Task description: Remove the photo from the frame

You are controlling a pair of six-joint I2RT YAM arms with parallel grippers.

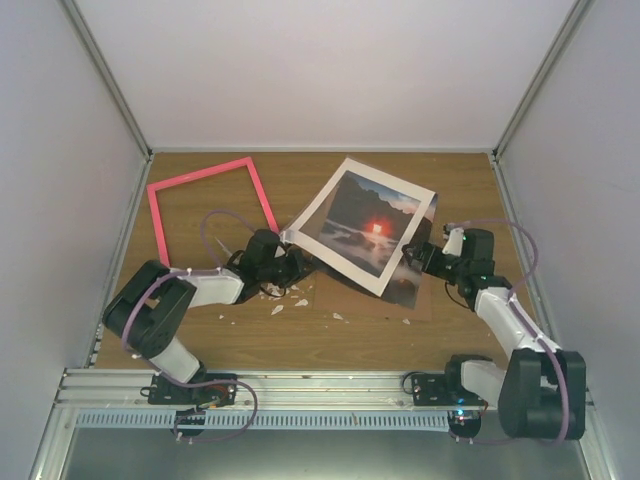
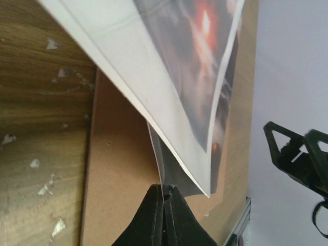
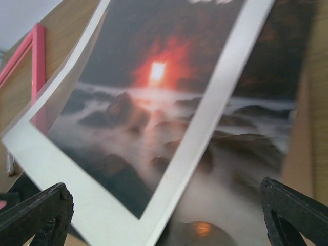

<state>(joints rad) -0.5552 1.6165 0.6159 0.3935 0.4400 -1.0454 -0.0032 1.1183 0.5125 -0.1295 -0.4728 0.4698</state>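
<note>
The pink frame (image 1: 200, 173) lies empty on the table at the back left, and also shows in the right wrist view (image 3: 38, 61). The photo (image 1: 365, 215) shows in the window of a white mat (image 1: 310, 215), and both are lifted and tilted above the brown backing board (image 1: 340, 298). My left gripper (image 1: 290, 243) is shut (image 2: 166, 187) on the thin corner of the photo just under the mat's left corner (image 2: 128, 51). My right gripper (image 1: 425, 255) is open and empty at the mat's right edge, its fingers (image 3: 36, 215) wide apart over the photo (image 3: 143, 102).
A dark glossy part of the photo with an orange glint (image 1: 405, 285) sticks out over the board below the mat's right edge. Small white chips (image 1: 280, 308) are scattered on the wooden table. White walls close three sides. A metal rail (image 1: 320, 385) runs along the near edge.
</note>
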